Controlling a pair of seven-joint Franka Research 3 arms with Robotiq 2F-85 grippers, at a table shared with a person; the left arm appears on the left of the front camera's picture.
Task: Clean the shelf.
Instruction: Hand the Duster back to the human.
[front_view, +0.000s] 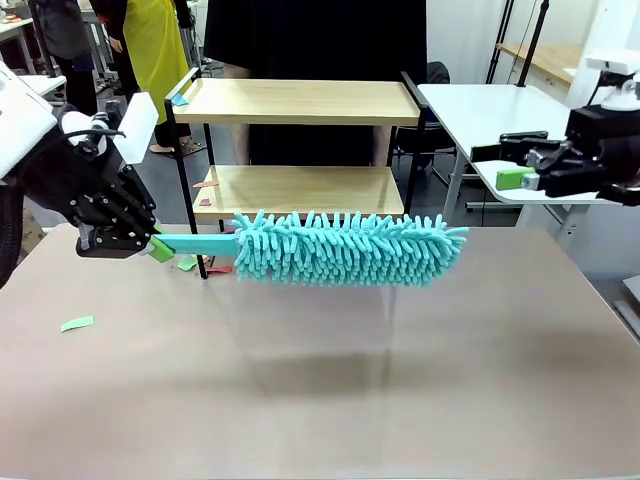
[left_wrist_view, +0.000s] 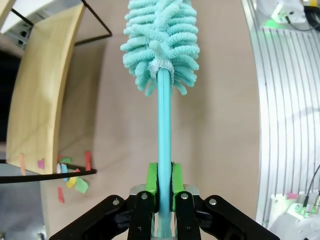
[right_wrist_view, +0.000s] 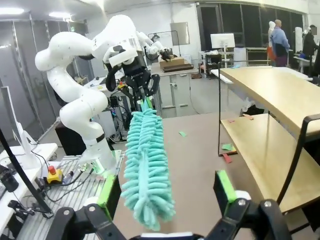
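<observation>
Shelf (front_view: 300, 190) with two boards, one duster (front_view: 345, 248) in front

Brown bench (front_view: 330, 400) top w/ bits of coloured paper (front_view: 76, 323) scattered just below the left pincer (front_view: 160, 247). White table (front_view: 500, 110) behind the right pincer (front_view: 512, 165). Grey floor (right_wrist_view: 200, 100) past the bench, dark windows (right_wrist_view: 250, 25) on far wall, monitor (right_wrist_view: 222, 40) on a desk, ceiling lights (right_wrist_view: 10, 11) overhead. People standing at back.
</observation>
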